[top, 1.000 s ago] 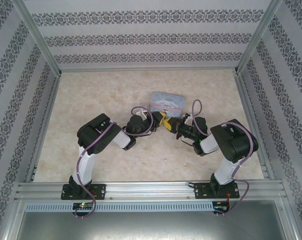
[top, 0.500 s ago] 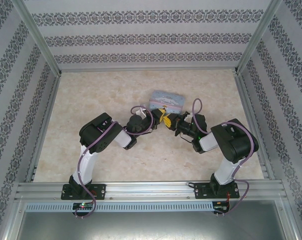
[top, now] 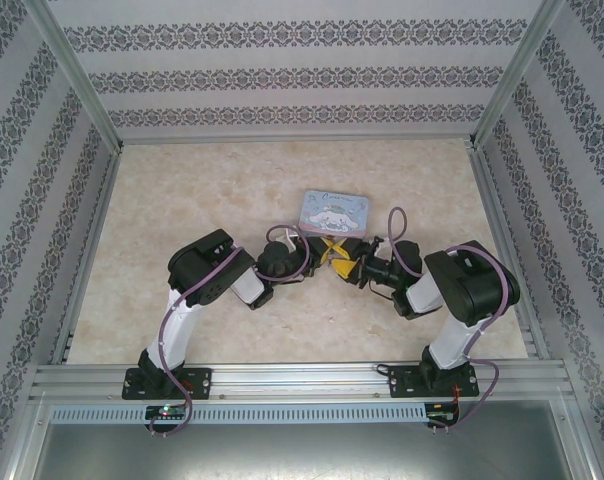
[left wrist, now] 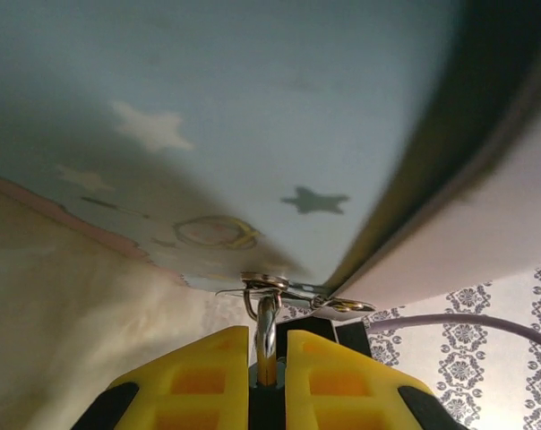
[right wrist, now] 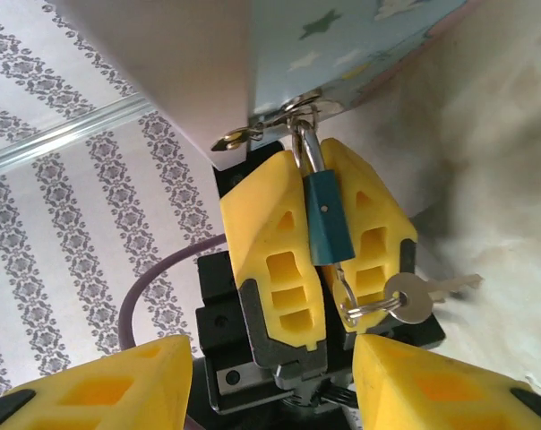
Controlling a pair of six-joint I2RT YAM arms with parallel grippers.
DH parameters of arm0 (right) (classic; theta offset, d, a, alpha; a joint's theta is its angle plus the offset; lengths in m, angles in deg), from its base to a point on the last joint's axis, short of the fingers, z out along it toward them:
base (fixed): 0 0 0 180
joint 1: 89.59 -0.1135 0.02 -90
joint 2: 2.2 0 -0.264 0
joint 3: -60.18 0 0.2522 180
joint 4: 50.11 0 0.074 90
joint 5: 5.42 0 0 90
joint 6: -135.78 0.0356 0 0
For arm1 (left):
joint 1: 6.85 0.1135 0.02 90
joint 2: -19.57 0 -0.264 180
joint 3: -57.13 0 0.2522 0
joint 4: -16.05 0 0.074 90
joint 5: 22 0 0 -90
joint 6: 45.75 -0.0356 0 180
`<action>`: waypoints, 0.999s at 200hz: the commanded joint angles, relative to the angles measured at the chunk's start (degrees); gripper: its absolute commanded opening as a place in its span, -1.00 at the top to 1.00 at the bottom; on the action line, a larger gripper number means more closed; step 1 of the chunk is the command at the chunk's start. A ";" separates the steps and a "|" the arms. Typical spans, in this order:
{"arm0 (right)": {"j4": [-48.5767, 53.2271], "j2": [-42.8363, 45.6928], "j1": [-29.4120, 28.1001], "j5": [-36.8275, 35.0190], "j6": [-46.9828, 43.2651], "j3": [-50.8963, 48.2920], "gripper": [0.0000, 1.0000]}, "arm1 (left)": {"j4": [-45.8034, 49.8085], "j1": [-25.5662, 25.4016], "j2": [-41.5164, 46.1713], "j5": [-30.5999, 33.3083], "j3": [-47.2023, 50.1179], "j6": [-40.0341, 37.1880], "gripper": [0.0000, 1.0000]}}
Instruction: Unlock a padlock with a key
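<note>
The right gripper (right wrist: 270, 351) is opening and leaving the key (right wrist: 418, 296) hanging, while the left gripper (right wrist: 307, 168) is still clamping the padlock (right wrist: 329, 224), seemingly locked.

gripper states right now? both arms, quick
Left gripper: closed, clamped on the padlock.
Right gripper: open, holding nothing; the key hangs loose on its ring by the padlock.
</note>
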 commanded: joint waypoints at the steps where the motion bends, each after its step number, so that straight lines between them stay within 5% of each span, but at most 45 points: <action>1: -1.18 1.22 0.85 3.47 -4.79 -1.00 -0.02 | -1.82 -0.38 -0.48 -1.65 0.68 -1.69 1.00; 125: 10.40 1.32 4.49 4.07 -19.34 2.95 0.20 | -1.28 -0.30 -0.47 -3.93 2.23 -2.74 1.00; 200: 41.26 14.09 3.81 -3.16 -35.91 9.85 0.05 | -0.58 -0.32 -0.39 -4.64 1.66 -2.91 1.00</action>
